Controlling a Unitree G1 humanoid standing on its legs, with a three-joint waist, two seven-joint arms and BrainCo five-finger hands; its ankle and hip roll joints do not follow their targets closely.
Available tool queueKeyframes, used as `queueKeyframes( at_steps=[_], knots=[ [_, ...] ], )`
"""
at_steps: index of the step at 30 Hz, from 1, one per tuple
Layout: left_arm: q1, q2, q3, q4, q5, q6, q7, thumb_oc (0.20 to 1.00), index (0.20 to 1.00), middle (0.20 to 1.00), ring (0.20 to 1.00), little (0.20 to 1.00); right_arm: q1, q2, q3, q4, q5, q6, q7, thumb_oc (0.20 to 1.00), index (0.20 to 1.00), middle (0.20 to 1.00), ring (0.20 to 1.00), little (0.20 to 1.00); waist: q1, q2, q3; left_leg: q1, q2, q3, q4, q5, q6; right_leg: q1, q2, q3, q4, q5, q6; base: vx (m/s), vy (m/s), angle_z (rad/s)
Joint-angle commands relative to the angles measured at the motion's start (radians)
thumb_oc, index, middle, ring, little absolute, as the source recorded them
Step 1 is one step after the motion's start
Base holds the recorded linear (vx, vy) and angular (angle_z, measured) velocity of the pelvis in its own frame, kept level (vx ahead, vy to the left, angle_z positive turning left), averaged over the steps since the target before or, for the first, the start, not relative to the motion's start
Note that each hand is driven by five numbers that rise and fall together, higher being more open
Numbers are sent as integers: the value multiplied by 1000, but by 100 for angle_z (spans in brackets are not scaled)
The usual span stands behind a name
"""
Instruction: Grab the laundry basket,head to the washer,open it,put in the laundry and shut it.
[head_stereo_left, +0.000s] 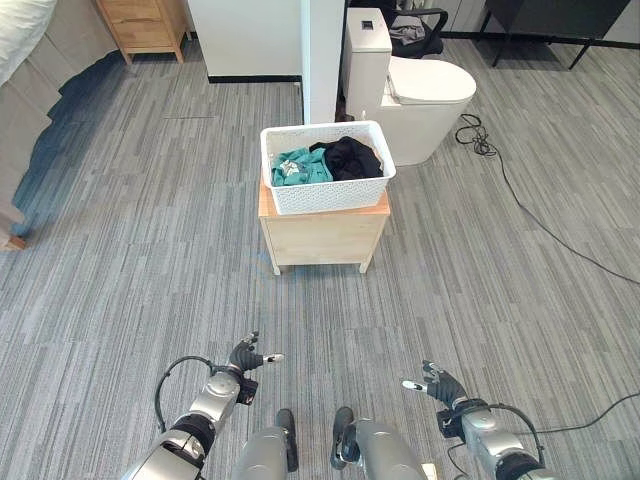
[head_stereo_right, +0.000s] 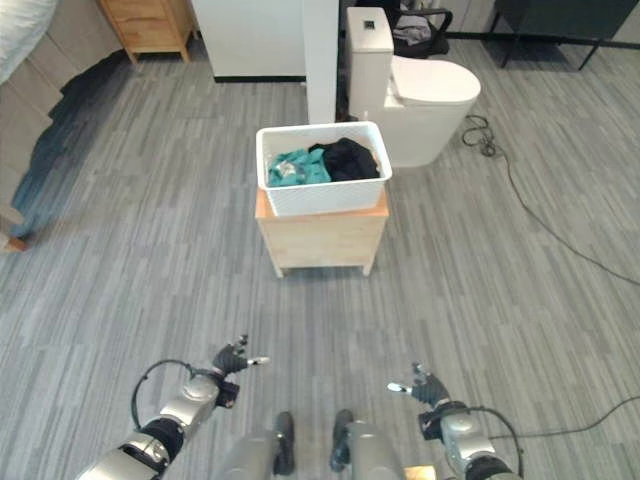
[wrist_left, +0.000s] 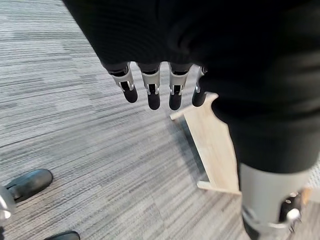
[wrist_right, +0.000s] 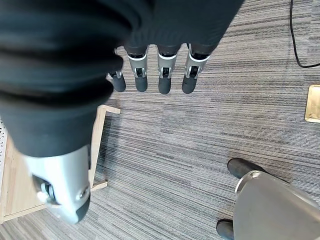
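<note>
Fingers straight, empty — laundry basket well ahead on stand.

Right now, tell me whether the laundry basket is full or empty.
Partly filled. The white laundry basket sits upright on the small wooden stand, holding teal clothing and black clothing below its rim.

Bright even indoor light, soft shadow under the wooden stand, carpet lines bowed toward edges, wrist views blurred on near dark covers
</note>
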Motion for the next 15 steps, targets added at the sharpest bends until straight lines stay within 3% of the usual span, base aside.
queueKeyframes(
  at_steps=[1, 3, 5, 8, 10, 11, 12, 13, 15],
  knots=[
    [13, 3, 8, -93, 20, -25, 13, 1000, 1000, 1000, 1000, 1000, 22, -21, -32, -66, 26, -30, -4, 1000, 1000, 1000, 1000, 1000, 8, 27, -26, 42, -49, 26, 96, -36, 30, 120, -112, 13, -73, 193, 136, 130, 237, 3],
    [34, 15, 9, -160, 15, -20, 2, 1000, 1000, 1000, 1000, 1000, 41, -30, -35, -107, 11, -24, 3, 1000, 1000, 1000, 1000, 1000, -4, 48, -8, 84, -73, 25, 71, -44, 66, 35, -154, 36, 119, 310, 141, 146, 314, 16],
    [53, 29, 18, -205, 11, -19, 1, 1000, 1000, 1000, 1000, 1000, 57, -41, -37, -154, -3, -24, 9, 1000, 1000, 1000, 1000, 1000, -14, 62, 7, 116, -70, 18, 67, -44, 72, -14, -138, 44, 194, 303, 142, 165, 154, 14],
    [59, 33, 25, -215, 10, -15, -2, 1000, 1000, 1000, 1000, 1000, 71, -43, -47, -198, -11, -24, 11, 1000, 1000, 1000, 1000, 1000, -33, 59, 11, 151, -76, 5, 45, -41, 61, -69, -99, 39, 131, 273, 138, 192, -1, 0],
    [61, 34, 43, -179, 6, -23, -1, 1000, 1000, 1000, 1000, 1000, 78, -42, -49, -206, -12, -32, 13, 1000, 1000, 1000, 1000, 1000, -36, 39, 8, 220, -88, 15, -4, -56, 38, -108, -155, -74, -88, 299, 145, 302, -70, 8],
    [61, 34, 43, -178, 6, -24, -1, 1000, 1000, 1000, 1000, 1000, 78, -42, -48, -206, -12, -32, 12, 1000, 1000, 1000, 1000, 1000, -39, 44, 12, 226, -82, 12, -5, -58, 36, -97, -150, -80, -96, 301, 145, 350, -118, 12],
    [59, 28, 53, -152, -9, -26, -5, 1000, 1000, 1000, 1000, 1000, 94, -44, -43, -233, -19, -33, 17, 1000, 1000, 1000, 1000, 1000, -54, 32, 6, 259, -85, 3, -24, -48, 8, -128, -150, -90, -217, 341, 162, 353, -106, 8],
    [63, 24, 57, -148, -14, -28, -10, 1000, 1000, 1000, 1000, 1000, 110, -47, -43, -247, -23, -30, 23, 1000, 1000, 1000, 1000, 1000, -62, 37, 6, 281, -77, -7, -34, -44, -8, -126, -145, -101, -259, 364, 169, 484, -156, 22],
    [67, 23, 60, -145, -35, -32, -17, 1000, 1000, 1000, 1000, 1000, 135, -58, -46, -261, -31, -27, 30, 1000, 1000, 1000, 1000, 1000, -76, 36, -4, 312, -67, -29, -44, -28, -33, -121, -130, -93, -278, 383, 168, 355, -127, 34]
  ],
)
